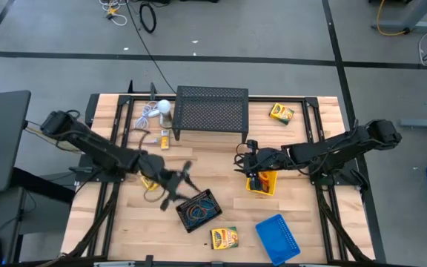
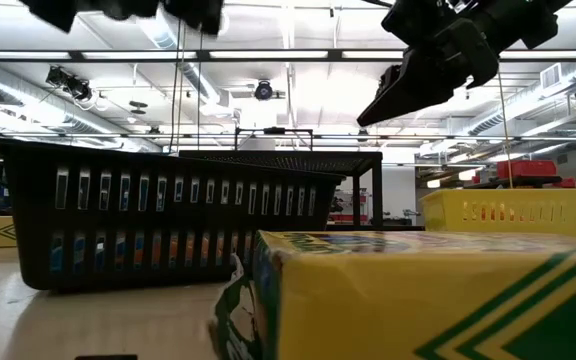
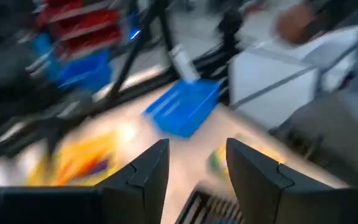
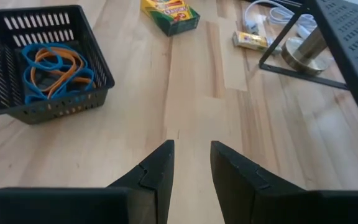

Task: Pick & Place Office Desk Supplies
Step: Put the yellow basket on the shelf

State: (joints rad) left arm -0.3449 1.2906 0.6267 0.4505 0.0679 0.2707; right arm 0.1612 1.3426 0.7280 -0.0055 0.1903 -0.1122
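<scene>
crayon box [image 2: 428,295]: low view, cut off at 3 and 6 o'clock edges
left wrist view: motion-blurred; blue tray [image 3: 182,106] legible, yellow smear at 9 o'clock unclear
yellow tray [image 1: 263,182]: partly hidden by right gripper [image 1: 252,165]

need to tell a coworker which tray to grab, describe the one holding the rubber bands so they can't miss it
Start at the large black mesh stand at the table's back edge and come toward the front. Just past the left gripper sits the black mesh tray, turned at an angle. Unlike the yellow tray and blue tray, it holds blue and orange rubber bands.
</scene>
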